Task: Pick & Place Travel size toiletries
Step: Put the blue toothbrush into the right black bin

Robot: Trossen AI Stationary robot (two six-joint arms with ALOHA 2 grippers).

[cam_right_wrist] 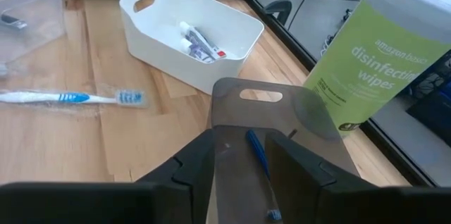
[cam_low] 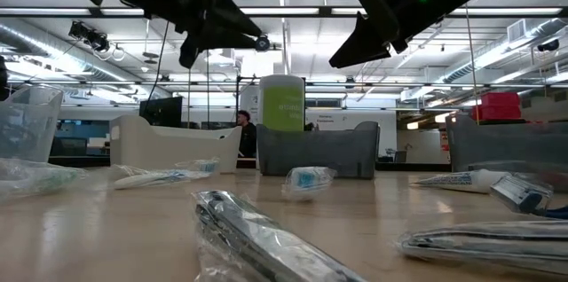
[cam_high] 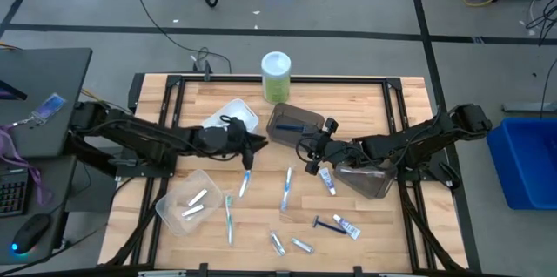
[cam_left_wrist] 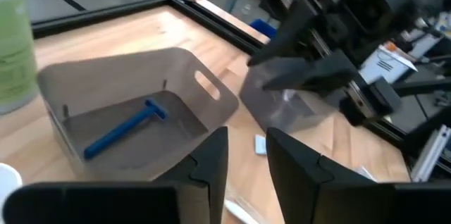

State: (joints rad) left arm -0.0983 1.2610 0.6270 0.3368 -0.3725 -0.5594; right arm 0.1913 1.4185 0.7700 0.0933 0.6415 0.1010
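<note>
A dark blue razor (cam_left_wrist: 123, 129) lies on the floor of the grey bin (cam_high: 291, 124). It also shows in the right wrist view (cam_right_wrist: 257, 157). My right gripper (cam_right_wrist: 241, 164) is open and empty above the bin's near right corner (cam_high: 311, 151). My left gripper (cam_left_wrist: 246, 157) is mostly shut and empty just left of the bin (cam_high: 254, 148), above the table. Toothbrushes (cam_high: 245, 181) (cam_high: 286, 188) (cam_high: 229, 218), small tubes (cam_high: 327, 179) (cam_high: 277, 242) (cam_high: 302, 245) (cam_high: 348, 227) and another razor (cam_high: 324, 223) lie flat on the table's near half.
A white bin (cam_high: 233, 116) holding tubes (cam_right_wrist: 199, 42) stands at the back left. A clear bin (cam_high: 187, 200) with tubes stands near left, a dark clear bin (cam_high: 365, 177) under the right arm. A tall green canister (cam_high: 276, 75) stands at the far edge.
</note>
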